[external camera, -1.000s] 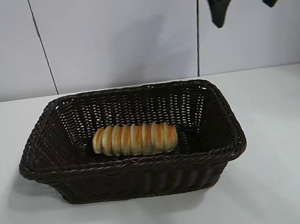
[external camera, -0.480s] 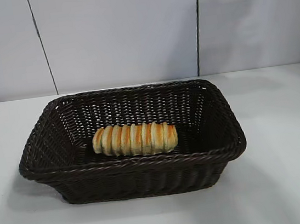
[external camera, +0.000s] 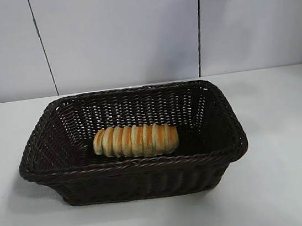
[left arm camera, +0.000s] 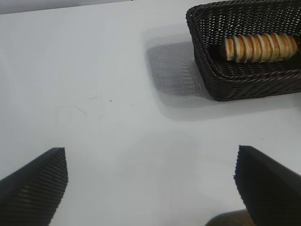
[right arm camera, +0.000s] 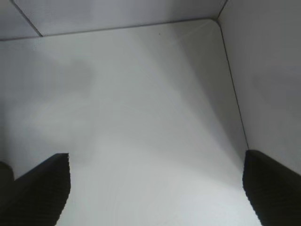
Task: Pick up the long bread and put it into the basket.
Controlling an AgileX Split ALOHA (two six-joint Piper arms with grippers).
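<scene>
The long bread (external camera: 136, 140) lay lengthwise on the floor of the basket (external camera: 223, 151), roughly centred, its ends well clear of the short walls and nothing touching it. Judged from this, the placing was done and the step in hand was the retreat.

The right gripper (right arm camera: 155, 188) was spread wide and empty; its wrist view showed mostly bare table and wall, with a dark edge of something at the far left. The left gripper (left arm camera: 150, 186) was likewise spread wide and empty, parked over bare table with the basket well apart from it. Neither arm appeared in the exterior view.

To finish well: keep the right gripper unclenched and clear of the braided rim, since a snag there could drag the basket or roll the bread. Bring it to rest over open table on its own side. The left arm needs no move.

Surface: a plain white table (external camera: 294, 183), matte, with a few faint marks visible in the left wrist view. The basket cast a soft shadow toward the left arm's side. Room: pale wall panels (external camera: 118, 33) behind the table, divided by thin dark vertical seams.
</scene>
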